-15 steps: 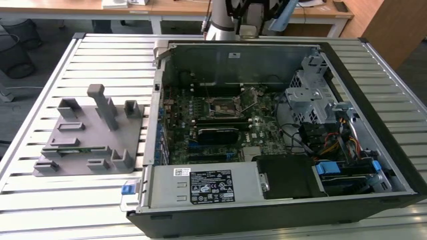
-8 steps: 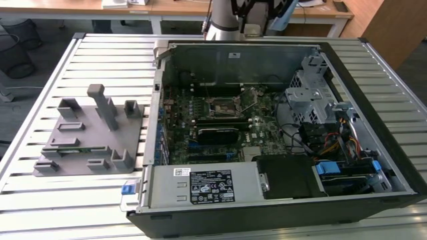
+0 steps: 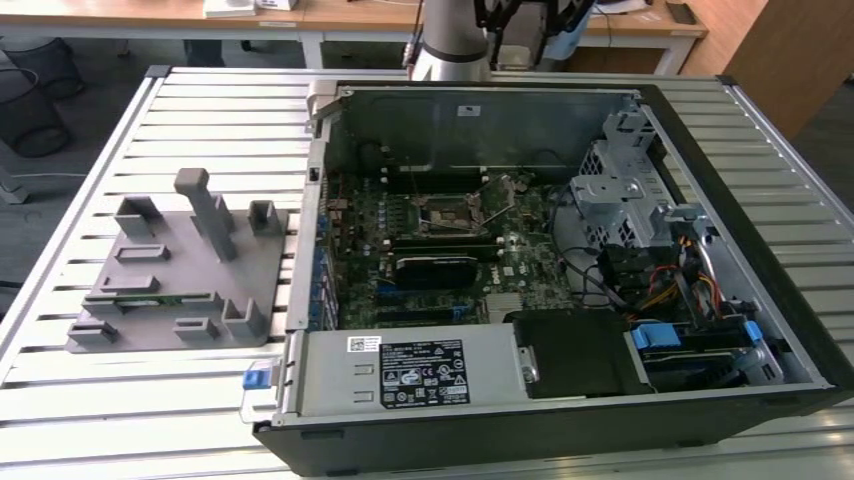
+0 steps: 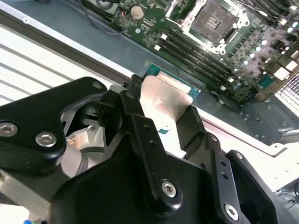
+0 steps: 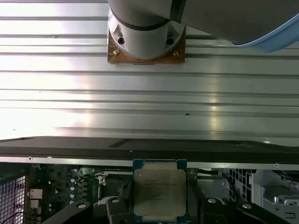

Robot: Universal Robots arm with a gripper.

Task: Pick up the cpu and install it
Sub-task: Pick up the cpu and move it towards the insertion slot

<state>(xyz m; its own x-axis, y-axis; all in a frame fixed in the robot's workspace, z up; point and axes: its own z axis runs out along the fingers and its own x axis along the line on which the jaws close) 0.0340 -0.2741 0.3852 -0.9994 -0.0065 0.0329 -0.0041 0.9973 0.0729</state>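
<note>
**Cpu gripped, held over the case**

Exterior view: one open case (image 3: 534, 440) lying on a slatted table (image 3: 134, 400). Inside, one board (image 3: 441, 250) with one socket (image 3: 454, 208) near its middle, frame raised. One grey holder (image 3: 180, 275) on the table just beside the case, at the exterior view's left of it. One arm (image 3: 447, 45) rising behind the case's far wall.

Second wrist view: one gripper (image 4: 163, 106), its two black fingers (image 4: 135, 91) pressed against opposite edges of one cpu (image 4: 161, 91), silver top towards the camera. Cpu clear of the table, hanging over the case's wall, well apart from the socket (image 4: 212, 18). One coin battery (image 4: 136, 11) on the board.

First wrist view: same single cpu (image 5: 160, 186) clamped in the gripper (image 5: 160, 205), one finger at each side, above the board just inside the case's rim. One arm base (image 5: 146, 35) bolted to the table (image 5: 149, 102) beyond.
</note>
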